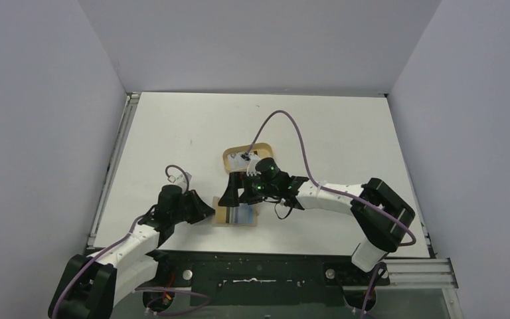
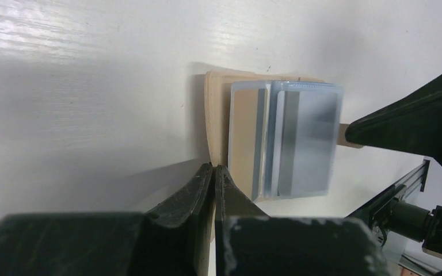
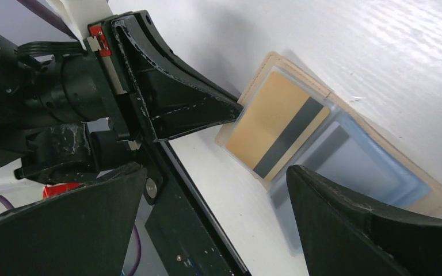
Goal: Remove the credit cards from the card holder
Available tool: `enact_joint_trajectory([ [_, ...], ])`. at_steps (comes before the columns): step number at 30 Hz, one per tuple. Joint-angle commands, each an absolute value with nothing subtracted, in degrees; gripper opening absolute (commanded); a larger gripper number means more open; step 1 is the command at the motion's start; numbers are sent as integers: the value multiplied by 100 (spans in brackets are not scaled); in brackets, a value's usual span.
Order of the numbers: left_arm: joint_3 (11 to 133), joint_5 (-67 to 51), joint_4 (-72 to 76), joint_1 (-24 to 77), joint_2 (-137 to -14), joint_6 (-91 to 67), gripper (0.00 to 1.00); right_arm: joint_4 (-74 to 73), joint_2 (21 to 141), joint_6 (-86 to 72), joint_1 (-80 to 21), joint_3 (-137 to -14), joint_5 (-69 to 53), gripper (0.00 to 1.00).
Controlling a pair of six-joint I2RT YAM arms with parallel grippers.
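Card holder: the card holder point(image 2: 214, 103) lies open and flat on the tabletop point(image 1: 339, 133), inner side up.
Credit cards: the pale blue credit cards point(image 2: 305, 144) sit stacked and overlapping on the holder's open face. Beside them is a tan-faced card point(image 3: 276, 129) with a dark stripe.
Done so far: the holder is opened and the cards are exposed. Some cards may already lie clear of the holder.
Left to do: the cards still in the holder have yet to be drawn out and set down.
Left gripper: the left gripper point(image 2: 214, 168) has its jaws pressed together, tips at the holder's edge on the side away from the blue stack. I cannot tell whether they pinch the leather or only press it down. Either way it looks like bracing.
Right gripper: the right gripper point(image 3: 217, 169) has its jaws spread wide and holds nothing. It hangs just above the holder, one finger near the blue cards.
Cards versus jaws: the stack is close to the wide jaws but apart from them.
Tray: a tan tray point(image 1: 229, 156) sits just beyond the holder. Its small pale contents are too small to identify.
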State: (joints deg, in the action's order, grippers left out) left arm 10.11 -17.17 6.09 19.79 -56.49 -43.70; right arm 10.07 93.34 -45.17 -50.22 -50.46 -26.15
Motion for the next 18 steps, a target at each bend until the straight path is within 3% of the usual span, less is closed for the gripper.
enact_joint_trajectory([
  [1, 1238, -1529, 278, 1995, -5438, -4152, 0, 1661, 9328, -4758, -5161, -5490, -2828, 100],
  [18, 1231, -1421, 15, 1995, -5414, -4070, 0, 1048, 10146, -5168, -5283, -5511, -2377, 100],
])
